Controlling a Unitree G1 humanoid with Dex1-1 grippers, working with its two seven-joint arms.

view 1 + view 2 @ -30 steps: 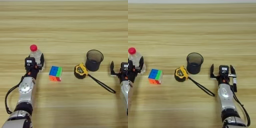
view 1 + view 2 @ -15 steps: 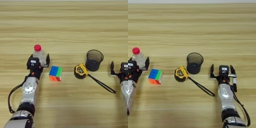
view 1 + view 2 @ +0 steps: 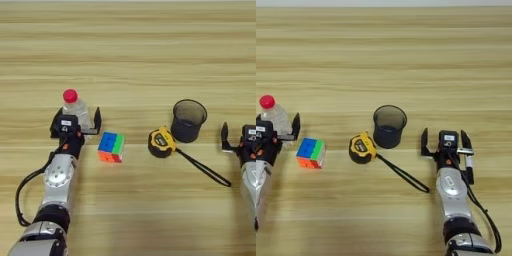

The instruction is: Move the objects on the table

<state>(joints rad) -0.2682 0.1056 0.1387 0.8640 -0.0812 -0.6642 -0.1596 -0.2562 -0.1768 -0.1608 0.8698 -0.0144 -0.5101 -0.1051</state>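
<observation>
While the right gripper (image 3: 445, 145) rests spread and empty beside the cup (image 3: 389, 126), the left gripper (image 3: 76, 121) has its fingers apart around the bottle (image 3: 74, 109) — upright, just ahead — clearly the nearer arm.

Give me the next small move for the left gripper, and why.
Probably close the fingers on the bottle. The left gripper is open, with the red-capped bottle upright between its fingers; whether they touch it is unclear. The puzzle cube sits just to its right, so a grip should come before any shift. The right gripper sits open and idle beside the cup.
</observation>
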